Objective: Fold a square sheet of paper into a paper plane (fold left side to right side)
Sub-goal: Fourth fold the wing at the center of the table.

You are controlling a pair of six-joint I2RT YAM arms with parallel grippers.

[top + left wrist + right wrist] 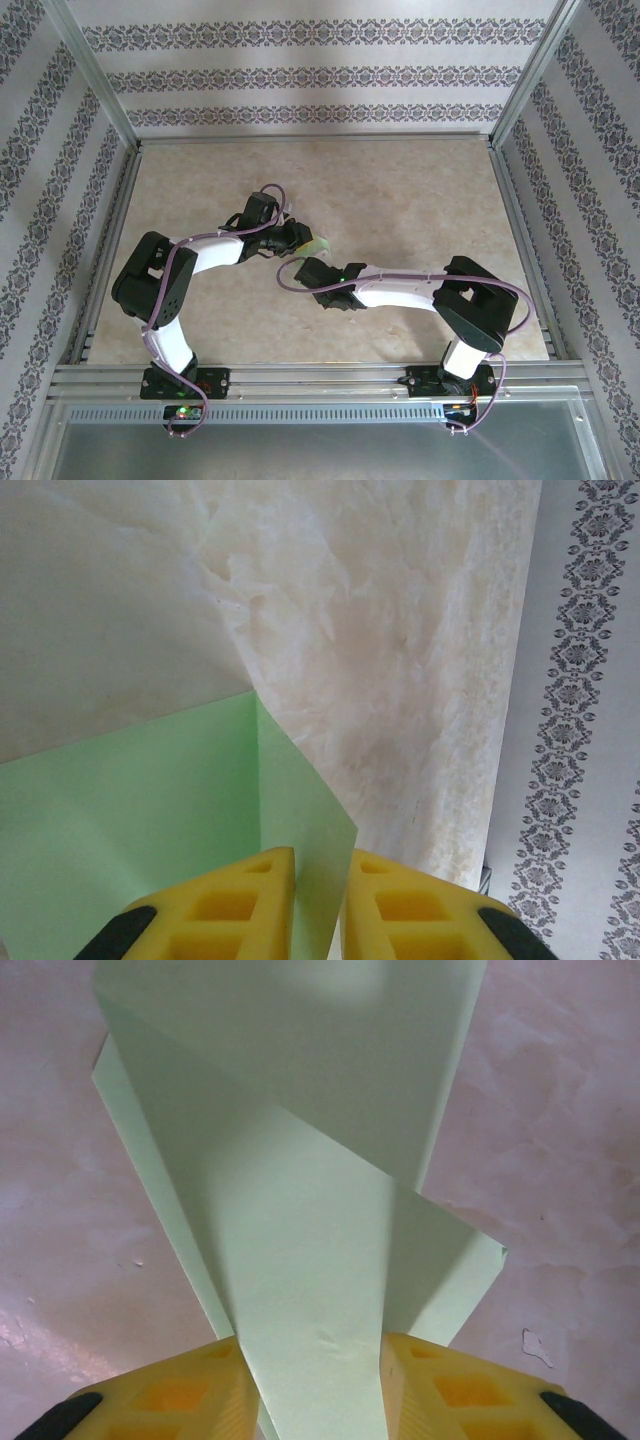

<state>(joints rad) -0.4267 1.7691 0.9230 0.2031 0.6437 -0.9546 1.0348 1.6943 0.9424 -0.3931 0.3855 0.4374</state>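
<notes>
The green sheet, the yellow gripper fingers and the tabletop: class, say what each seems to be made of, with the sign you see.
Green sheet: thin matte paper; crisp creases, flat layers. Yellow fingers: probably moulded plastic or firm rubber; hollow pockets, dull surface. Tabletop: marble-look stone or laminate, cannot tell which; cloudy beige veining, faint sheen.

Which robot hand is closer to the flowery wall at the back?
Left. The left gripper sits on the far side of the green paper, toward the back wall; the right gripper sits on the near side, farther from that wall.
</notes>
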